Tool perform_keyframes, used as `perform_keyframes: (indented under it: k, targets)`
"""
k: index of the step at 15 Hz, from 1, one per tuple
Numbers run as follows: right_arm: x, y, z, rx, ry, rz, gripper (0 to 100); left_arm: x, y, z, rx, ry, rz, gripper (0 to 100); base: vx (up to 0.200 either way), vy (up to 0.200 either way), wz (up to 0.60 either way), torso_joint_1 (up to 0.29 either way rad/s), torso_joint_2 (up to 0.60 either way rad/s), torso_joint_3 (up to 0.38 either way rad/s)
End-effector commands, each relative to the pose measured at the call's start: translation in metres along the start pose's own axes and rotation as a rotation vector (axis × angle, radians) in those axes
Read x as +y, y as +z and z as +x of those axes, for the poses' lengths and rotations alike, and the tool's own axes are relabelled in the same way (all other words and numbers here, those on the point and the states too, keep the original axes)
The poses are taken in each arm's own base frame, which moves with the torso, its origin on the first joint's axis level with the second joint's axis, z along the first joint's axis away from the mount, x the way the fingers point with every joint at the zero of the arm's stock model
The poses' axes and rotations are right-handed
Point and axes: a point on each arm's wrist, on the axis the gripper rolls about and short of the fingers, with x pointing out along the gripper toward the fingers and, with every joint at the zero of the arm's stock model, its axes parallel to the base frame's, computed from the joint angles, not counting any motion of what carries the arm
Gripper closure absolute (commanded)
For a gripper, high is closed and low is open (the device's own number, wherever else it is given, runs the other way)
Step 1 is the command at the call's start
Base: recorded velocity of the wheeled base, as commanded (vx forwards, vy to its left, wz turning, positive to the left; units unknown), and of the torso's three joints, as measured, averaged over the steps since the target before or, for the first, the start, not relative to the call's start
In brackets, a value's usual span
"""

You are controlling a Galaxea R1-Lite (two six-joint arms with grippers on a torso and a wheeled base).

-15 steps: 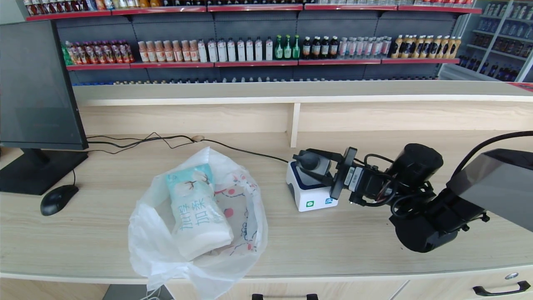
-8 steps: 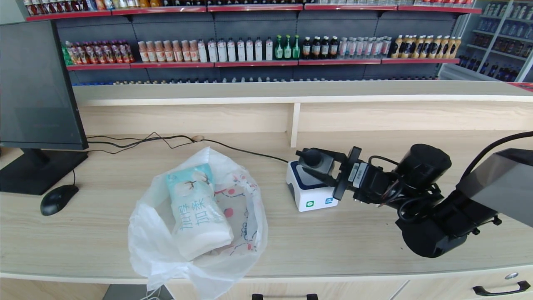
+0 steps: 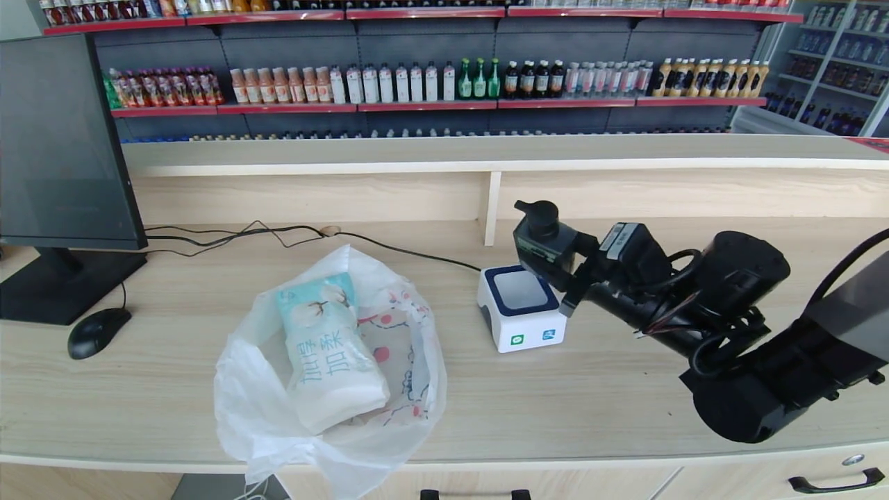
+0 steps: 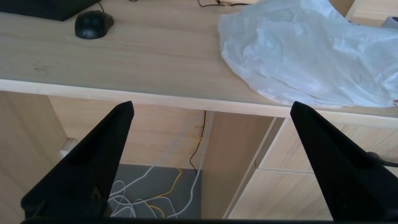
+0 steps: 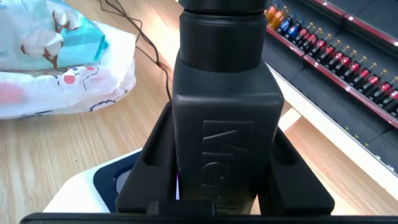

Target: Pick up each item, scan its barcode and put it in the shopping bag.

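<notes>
The dark bottle (image 3: 545, 239) hangs roughly upright close above the scanner (image 3: 519, 309), clenched in the right tool (image 3: 552, 257), probably to show its barcode. The shopping bag (image 3: 278, 410) lies open on the surface (image 3: 590, 403), holding 1 soft pack (image 3: 326, 347). The left tool (image 4: 211, 109) is released.

Dark bottle (image 3: 545, 243) over white scanner (image 3: 519, 309) (bag (image 3: 243, 378) nearby).

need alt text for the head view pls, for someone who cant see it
The right gripper holds a dark grey bottle roughly upright over a white barcode scanner on a wooden shop counter. Left of it lies an open shopping bag with a tissue pack inside; a monitor and mouse stand at far left.
</notes>
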Motion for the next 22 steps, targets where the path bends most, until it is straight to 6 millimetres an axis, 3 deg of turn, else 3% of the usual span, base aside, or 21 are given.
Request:
perform_keyframes:
  k: [1, 2, 8, 11, 12, 13, 14, 18, 22]
  targets:
    - [-0.001, 0.018, -0.004, -0.023, -0.021, 0.009, 100, 0.0, 0.0, 0.0, 0.0, 0.0, 0.0, 0, 0.0, 0.0, 0.0, 0.0, 0.0, 0.0]
    - [-0.005, 0.029, -0.009, 0.002, -0.111, 0.077, 100, 0.0, 0.0, 0.0, 0.0, 0.001, -0.001, 0, 0.0, 0.0, 0.0, 0.0, 0.0, 0.0]
    - [-0.015, 0.034, -0.031, 0.045, -0.222, 0.32, 100, 0.0, 0.0, 0.0, 0.0, 0.0, -0.001, 0, 0.0, 0.0, 0.0, 0.0, 0.0, 0.0]
    - [-0.009, 0.038, -0.029, 0.068, -0.334, 0.425, 100, 0.0, 0.0, 0.0, 0.002, 0.001, -0.001, 0, 0.0, 0.0, 0.0, 0.0, 0.0, 0.0]
    - [-0.002, 0.044, -0.028, 0.089, -0.488, 0.529, 100, 0.0, 0.0, 0.0, 0.002, 0.0, -0.001, 0, 0.0, 0.0, 0.0, 0.0, 0.0, 0.0]
    - [-0.002, 0.044, -0.028, 0.091, -0.497, 0.536, 100, 0.0, 0.0, 0.0, 0.0, 0.001, -0.001, 0, 0.0, 0.0, 0.0, 0.0, 0.0, 0.0]
    - [0.012, 0.051, -0.028, 0.111, -0.625, 0.638, 100, 0.0, 0.0, 0.0, 0.002, 0.0, -0.001, 0, 0.0, 0.0, 0.0, 0.0, 0.0, 0.0]
    - [0.02, 0.051, -0.04, 0.167, -0.629, 0.607, 100, 0.0, 0.0, 0.0, 0.0, 0.001, -0.001, 0, 0.0, 0.0, 0.0, 0.0, 0.0, 0.0]
    - [0.019, 0.05, -0.039, 0.163, -0.633, 0.621, 100, 0.0, 0.0, 0.0, 0.0, 0.0, -0.001, 0, -0.2, 0.0, 0.0, 0.01, 0.0, 0.002]
